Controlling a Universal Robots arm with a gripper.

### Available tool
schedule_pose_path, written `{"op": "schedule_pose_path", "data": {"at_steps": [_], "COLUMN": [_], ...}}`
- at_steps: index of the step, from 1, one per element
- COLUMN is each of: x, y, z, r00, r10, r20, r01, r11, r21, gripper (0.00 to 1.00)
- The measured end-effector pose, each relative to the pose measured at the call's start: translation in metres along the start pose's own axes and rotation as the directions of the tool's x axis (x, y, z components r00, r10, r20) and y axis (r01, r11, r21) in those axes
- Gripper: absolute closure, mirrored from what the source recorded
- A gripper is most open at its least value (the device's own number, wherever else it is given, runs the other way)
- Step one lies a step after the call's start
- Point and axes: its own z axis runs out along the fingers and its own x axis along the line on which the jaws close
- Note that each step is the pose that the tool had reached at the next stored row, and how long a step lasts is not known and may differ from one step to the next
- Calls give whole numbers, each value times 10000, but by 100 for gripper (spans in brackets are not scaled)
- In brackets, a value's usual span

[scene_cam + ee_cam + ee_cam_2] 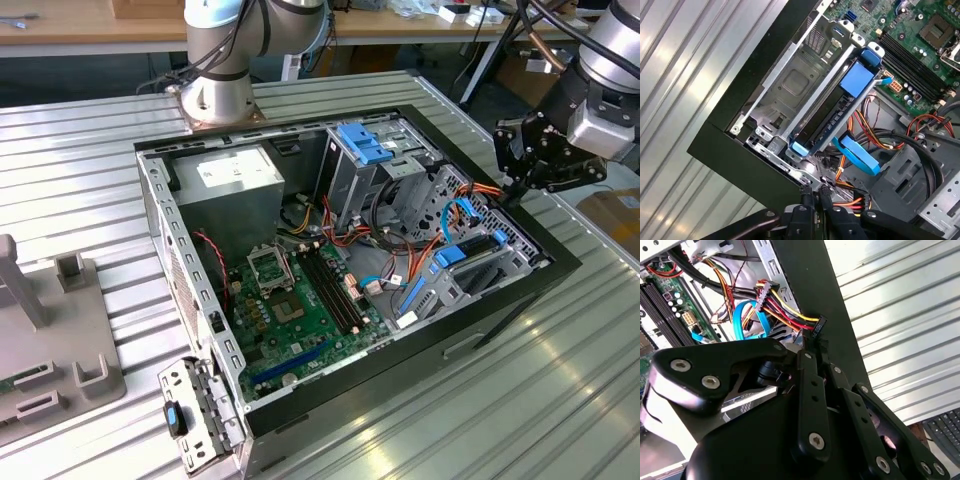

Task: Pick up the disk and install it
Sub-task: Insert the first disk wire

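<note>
Just beyond my gripper (814, 194), which is closed on a black cable plug (818, 327), the disk (832, 117) sits slotted in a drive bay of the computer case (735, 145), its blue frame showing.

The table (560, 400) is silver, striped with ribs. The computer case (400, 375) is black outside and bare grey metal inside. The circuit board (300, 320) is green. The disk (832, 117) is dark with bright blue rails. The wires (785, 310) are red, yellow, orange and black. The flat cable (860, 157) is light blue. The gripper (512, 185) is black.
</note>
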Motion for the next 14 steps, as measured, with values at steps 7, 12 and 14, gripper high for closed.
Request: {"op": "schedule_pose_path", "data": {"at_steps": [7, 12, 14], "x": [-57, -63, -64], "y": [76, 83, 85], "z": [-9, -10, -10], "r00": [10000, 10000, 10000], "r10": [4, 4, 4], "r20": [1, 1, 0], "r01": [-4, -4, -4], "r11": [10000, 10000, 10000], "r21": [1, 1, 1], "gripper": [83, 83, 83]}}
